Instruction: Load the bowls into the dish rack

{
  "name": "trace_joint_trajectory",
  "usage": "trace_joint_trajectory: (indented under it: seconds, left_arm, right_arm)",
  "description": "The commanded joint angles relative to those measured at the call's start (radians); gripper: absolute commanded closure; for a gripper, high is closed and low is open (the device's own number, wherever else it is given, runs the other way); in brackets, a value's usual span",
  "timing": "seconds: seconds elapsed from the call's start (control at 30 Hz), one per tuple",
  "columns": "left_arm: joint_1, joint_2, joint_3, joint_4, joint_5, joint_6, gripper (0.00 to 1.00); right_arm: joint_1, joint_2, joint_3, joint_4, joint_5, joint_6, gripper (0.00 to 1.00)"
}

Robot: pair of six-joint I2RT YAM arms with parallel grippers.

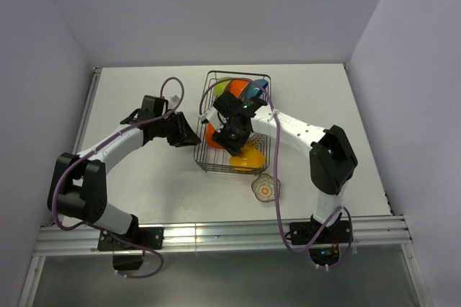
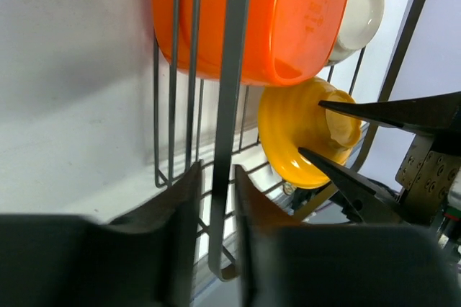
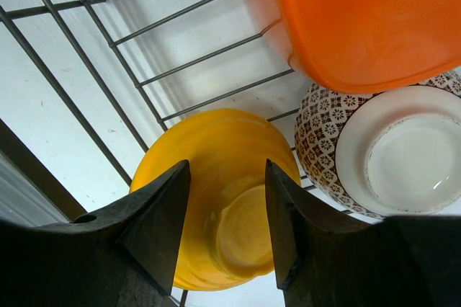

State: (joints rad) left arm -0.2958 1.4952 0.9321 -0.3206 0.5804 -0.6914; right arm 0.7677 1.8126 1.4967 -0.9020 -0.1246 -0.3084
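The dark wire dish rack [image 1: 238,73] stands mid-table. An orange bowl [image 1: 236,89] and a blue bowl [image 1: 253,93] stand in it. A yellow bowl [image 3: 216,177] lies on its side at the rack's front end, foot toward the right wrist camera. My right gripper [image 3: 227,166] is open and straddles that foot loosely, and it also shows in the left wrist view [image 2: 311,127]. Beside it are the orange bowl [image 3: 360,19] and the grey-brown patterned bowl [image 3: 320,123]. My left gripper [image 2: 216,170] is slightly open around a wire of the rack's side [image 2: 232,69]. The scalloped floral bowl [image 1: 266,187] sits on the table.
A yellow-green bowl [image 1: 222,85] stands at the rack's far end. Purple cables loop over both arms. The table's near edge has a metal rail [image 1: 216,235]. Walls close in the table on the left, back and right.
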Motion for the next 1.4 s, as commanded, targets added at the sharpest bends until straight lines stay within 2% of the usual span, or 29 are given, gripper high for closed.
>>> trace_joint_trajectory:
  seconds: [0.0, 0.03, 0.07, 0.23, 0.5, 0.73, 0.87, 0.97, 1.1, 1.2, 1.37]
  left_arm:
    - [0.021, -0.047, 0.022, 0.061, 0.002, -0.002, 0.67]
    - [0.020, -0.055, 0.017, 0.069, 0.002, -0.005, 0.58]
    - [0.020, -0.070, 0.013, 0.078, 0.002, -0.008, 0.54]
    - [0.020, -0.089, 0.008, 0.086, 0.006, -0.013, 0.44]
    - [0.020, -0.102, 0.011, 0.097, 0.004, -0.016, 0.37]
    - [0.020, -0.104, 0.019, 0.106, 0.004, -0.013, 0.36]
    - [0.018, -0.108, 0.025, 0.117, 0.004, -0.016, 0.34]
    - [0.017, -0.107, 0.030, 0.123, 0.006, -0.013, 0.33]
    - [0.017, -0.108, 0.054, 0.133, -0.004, 0.001, 0.31]
    - [0.015, -0.108, 0.082, 0.138, -0.011, 0.021, 0.29]
    - [0.017, -0.093, 0.134, 0.129, -0.025, 0.052, 0.28]
  right_arm:
    - [-0.008, -0.055, 0.005, -0.028, -0.007, -0.003, 0.46]
    - [-0.007, -0.056, 0.017, -0.029, -0.009, -0.003, 0.45]
    - [-0.007, -0.058, 0.023, -0.029, -0.009, 0.000, 0.44]
    - [-0.008, -0.070, 0.039, -0.029, -0.004, 0.003, 0.41]
    - [-0.010, -0.121, 0.030, -0.006, -0.009, 0.020, 0.29]
    - [-0.022, -0.165, 0.030, 0.008, -0.015, 0.041, 0.25]
    - [-0.074, -0.242, 0.016, 0.023, -0.082, 0.069, 0.24]
    - [-0.165, -0.352, -0.036, 0.041, -0.180, 0.098, 0.20]
    - [-0.347, -0.548, -0.168, 0.049, -0.280, 0.135, 0.13]
    - [-0.431, -0.646, -0.268, 0.011, -0.309, 0.120, 0.12]
    - [-0.467, -0.702, -0.430, -0.109, -0.308, 0.020, 0.14]
